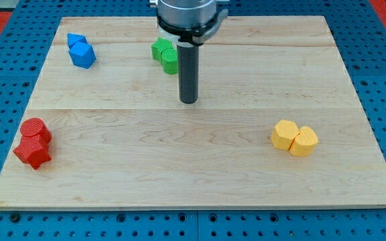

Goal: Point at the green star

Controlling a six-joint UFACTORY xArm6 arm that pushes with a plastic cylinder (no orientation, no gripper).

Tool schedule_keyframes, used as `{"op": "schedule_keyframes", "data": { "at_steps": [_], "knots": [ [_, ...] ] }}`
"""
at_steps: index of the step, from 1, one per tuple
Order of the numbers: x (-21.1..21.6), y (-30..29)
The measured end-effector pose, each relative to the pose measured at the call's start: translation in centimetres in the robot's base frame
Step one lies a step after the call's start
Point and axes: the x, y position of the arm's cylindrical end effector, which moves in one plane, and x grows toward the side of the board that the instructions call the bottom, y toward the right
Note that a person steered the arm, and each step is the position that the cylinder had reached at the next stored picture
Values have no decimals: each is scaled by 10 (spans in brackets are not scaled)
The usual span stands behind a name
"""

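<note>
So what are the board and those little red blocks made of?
The board looks like pale wood with a smooth matt finish: grain lines and plank seams show. The red blocks seem to be plastic or painted wood, uniformly coloured with a dull sheen; I cannot tell which.

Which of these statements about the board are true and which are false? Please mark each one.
1. My tip touches the yellow blocks. False: they lie far off toward the view's right.
2. The green blocks lie up and to the view's left of my tip. True.
3. The red blocks are near the board's left edge. True.
4. The blue blocks are at the view's bottom right. False: they are at the top left.
</note>
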Motion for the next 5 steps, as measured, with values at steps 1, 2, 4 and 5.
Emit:
{"op": "schedule_keyframes", "data": {
  "at_steps": [1,2,4,5],
  "knots": [
    [-12,-23],
    [-24,-55],
    [-35,-91],
    [-35,-91]
  ]
}}
